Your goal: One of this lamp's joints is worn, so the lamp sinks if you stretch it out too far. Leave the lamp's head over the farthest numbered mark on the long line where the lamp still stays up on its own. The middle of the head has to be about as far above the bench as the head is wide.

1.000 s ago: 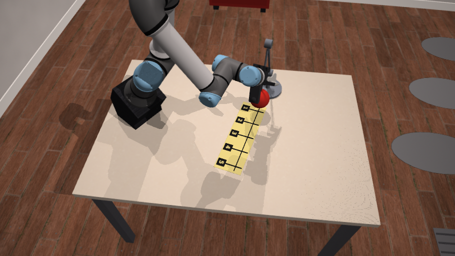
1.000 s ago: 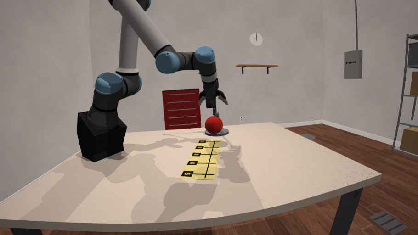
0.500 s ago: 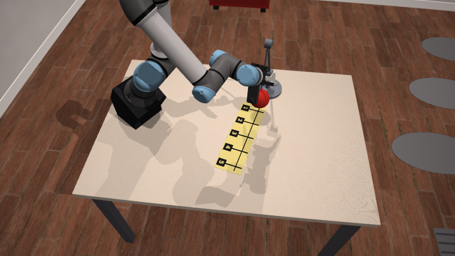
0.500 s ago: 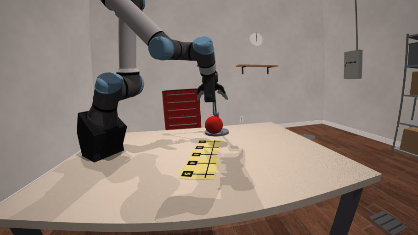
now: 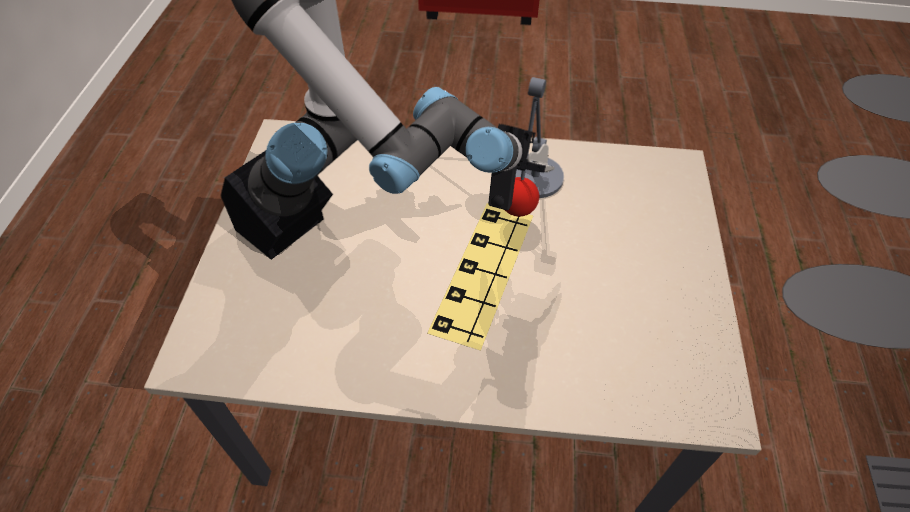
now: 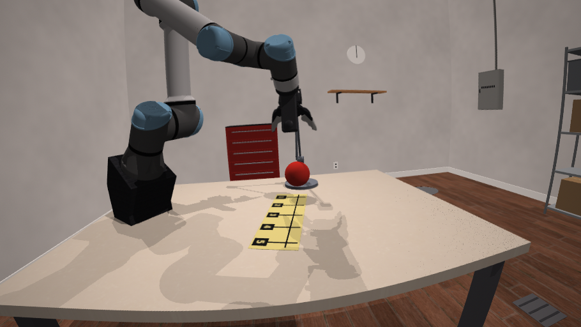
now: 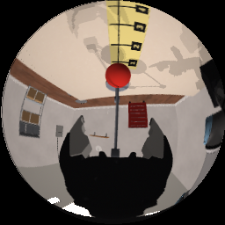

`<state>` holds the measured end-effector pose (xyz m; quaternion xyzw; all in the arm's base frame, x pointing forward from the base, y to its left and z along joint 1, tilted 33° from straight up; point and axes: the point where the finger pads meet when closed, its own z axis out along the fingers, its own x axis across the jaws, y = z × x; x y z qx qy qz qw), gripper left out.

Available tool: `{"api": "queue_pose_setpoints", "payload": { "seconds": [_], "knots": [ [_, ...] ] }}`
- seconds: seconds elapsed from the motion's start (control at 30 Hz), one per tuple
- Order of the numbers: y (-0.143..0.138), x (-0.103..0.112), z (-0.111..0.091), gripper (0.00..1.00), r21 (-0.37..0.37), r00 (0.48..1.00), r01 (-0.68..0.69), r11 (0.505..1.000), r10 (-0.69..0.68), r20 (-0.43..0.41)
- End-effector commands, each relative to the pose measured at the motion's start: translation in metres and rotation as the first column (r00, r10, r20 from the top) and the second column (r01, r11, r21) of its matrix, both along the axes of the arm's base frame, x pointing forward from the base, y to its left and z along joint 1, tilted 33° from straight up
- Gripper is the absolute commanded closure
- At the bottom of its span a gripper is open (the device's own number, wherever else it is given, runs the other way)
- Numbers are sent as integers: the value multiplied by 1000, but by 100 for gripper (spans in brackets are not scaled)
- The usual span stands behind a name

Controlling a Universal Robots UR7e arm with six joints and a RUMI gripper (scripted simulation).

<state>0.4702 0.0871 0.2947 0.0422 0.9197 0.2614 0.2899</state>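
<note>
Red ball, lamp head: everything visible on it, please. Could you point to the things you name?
The red ball [image 5: 523, 198] [image 6: 297, 174] [image 7: 118, 76] is a plain, smooth sphere, evenly colored, lightly shaded, with no marking visible. Its material can't be told. It sits at the mark 1 end of the yellow strip [image 5: 463, 303] [image 6: 260, 246] [image 7: 112, 35], in front of the round base [image 5: 554, 181] [image 6: 311, 184]. The open gripper [image 6: 294, 126] [image 7: 117, 117] isn't holding it.
</note>
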Motion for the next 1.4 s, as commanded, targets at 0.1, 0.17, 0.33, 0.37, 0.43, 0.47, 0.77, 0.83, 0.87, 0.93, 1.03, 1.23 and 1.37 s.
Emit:
{"api": "queue_pose_setpoints", "payload": {
  "seconds": [0.1,0.17,0.33,0.37,0.43,0.47,0.77,0.83,0.87,0.93,1.03,1.23,1.37],
  "knots": [
    [-10,-13,16,0,1,1000,-3,1000,3,1],
    [-11,-14,17,0,1,1000,-2,1000,2,1],
    [-13,-16,19,0,0,1000,-1,1000,1,1],
    [-14,-16,20,0,0,1000,-1,1000,1,1],
    [-14,-17,21,0,-1,1000,0,1000,0,1],
    [-15,-18,21,0,-1,1000,0,1000,0,2],
    [-16,-19,23,0,-2,1000,2,1000,-2,2],
    [-16,-19,23,0,-2,1000,2,1000,-2,2],
    [-16,-19,23,0,-2,1000,2,1000,-2,2],
    [-16,-19,23,0,-2,1000,2,1000,-2,2],
    [-16,-19,22,0,-1,1000,1,1000,-1,2],
    [-16,-18,22,0,-1,1000,1,1000,-1,2],
    [-16,-18,22,0,-1,1000,1,1000,-1,2]
  ]
}}
